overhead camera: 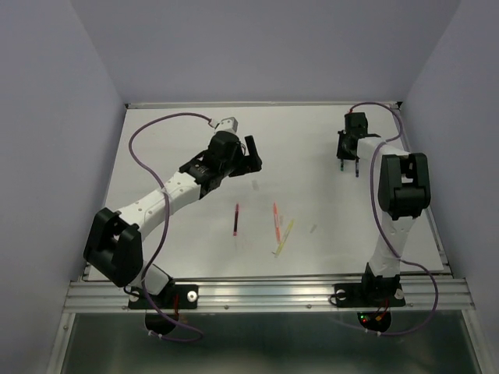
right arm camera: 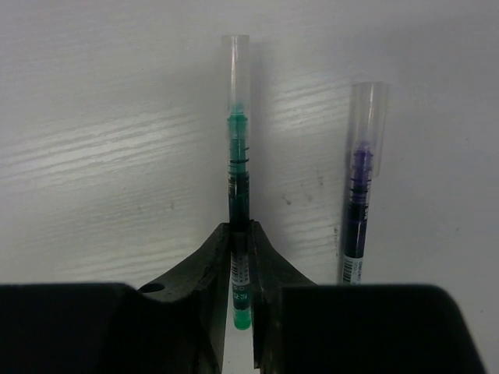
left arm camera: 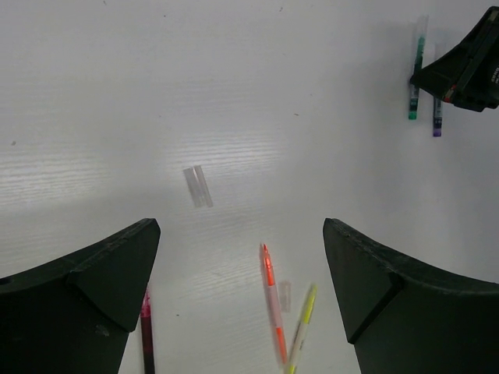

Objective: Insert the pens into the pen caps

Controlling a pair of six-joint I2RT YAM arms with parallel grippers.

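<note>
My right gripper is shut on the green pen, which lies flat at the table's far right with a clear cap over its tip. The dark blue pen lies just right of it, also with a cap on. My left gripper is open and empty above the table. Below it lie a loose clear cap, the orange-red pen, the yellow pen, a small cap between them, and the maroon pen. The top view shows the left gripper and the right gripper.
The white table is edged by a metal rail at the front and grey walls on the other sides. The maroon pen, orange-red pen and yellow pen lie mid-table. A faint cap lies right of them.
</note>
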